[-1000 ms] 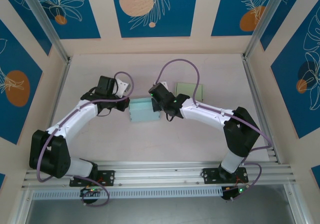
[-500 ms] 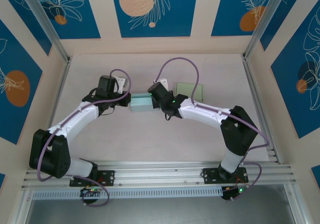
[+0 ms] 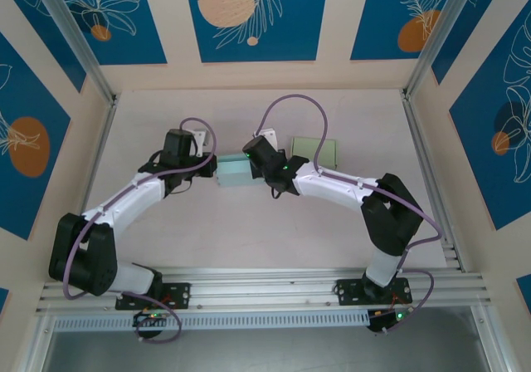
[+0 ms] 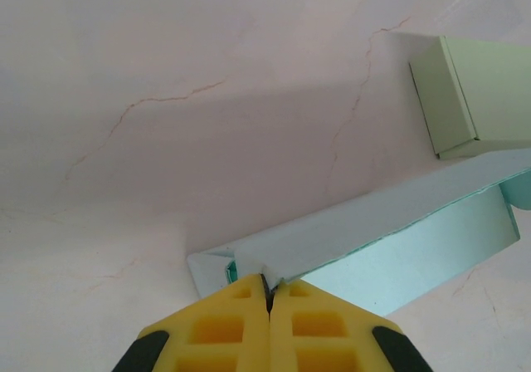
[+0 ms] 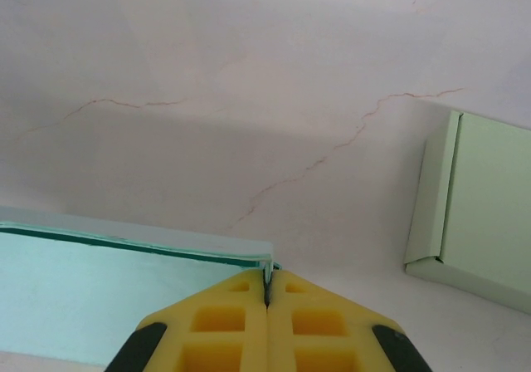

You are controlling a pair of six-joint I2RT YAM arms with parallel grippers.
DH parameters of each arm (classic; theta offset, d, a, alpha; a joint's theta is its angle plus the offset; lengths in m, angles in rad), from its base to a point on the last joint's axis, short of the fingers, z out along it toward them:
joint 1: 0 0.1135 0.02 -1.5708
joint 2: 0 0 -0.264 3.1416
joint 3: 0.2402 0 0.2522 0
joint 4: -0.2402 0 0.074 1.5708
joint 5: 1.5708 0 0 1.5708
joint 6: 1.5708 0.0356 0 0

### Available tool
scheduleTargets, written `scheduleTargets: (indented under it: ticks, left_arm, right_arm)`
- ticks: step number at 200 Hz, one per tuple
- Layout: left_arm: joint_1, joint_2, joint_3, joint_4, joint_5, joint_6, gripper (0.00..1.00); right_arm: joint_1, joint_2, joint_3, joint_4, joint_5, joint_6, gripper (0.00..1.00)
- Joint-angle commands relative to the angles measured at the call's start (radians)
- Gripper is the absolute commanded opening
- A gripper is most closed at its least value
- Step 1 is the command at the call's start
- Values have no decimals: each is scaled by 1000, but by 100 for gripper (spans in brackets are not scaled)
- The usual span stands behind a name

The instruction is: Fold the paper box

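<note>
as left and right jaws clamp its ends, teal paper box [image 3: 233, 173], long axis left-right

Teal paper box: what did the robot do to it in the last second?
The left end effector and right end effector moved a little away from the arm bases, taking the teal paper box with them. From above it now looks shorter, as if tipped up. Both stayed shut on its edge. The pale green box stayed put.
</note>
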Motion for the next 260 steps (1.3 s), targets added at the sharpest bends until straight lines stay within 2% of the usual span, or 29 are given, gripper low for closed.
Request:
scheduleTargets:
  ticks: [1, 65, 106, 260]
  left_arm:
    - [-27, 17, -28, 40, 32, -29, 0]
    - [-26, 19, -36, 82, 66, -80, 0]
    - [-26, 27, -65, 86, 35, -70, 0]
    - [-25, 63, -145, 92, -164, -27, 0]
  right_arm:
    - [20, 30, 12, -8, -43, 0, 0]
    - [19, 38, 17, -13, -43, 1, 0]
    - [17, 38, 14, -19, -40, 4, 0]
    - [13, 22, -71, -13, -56, 74, 0]
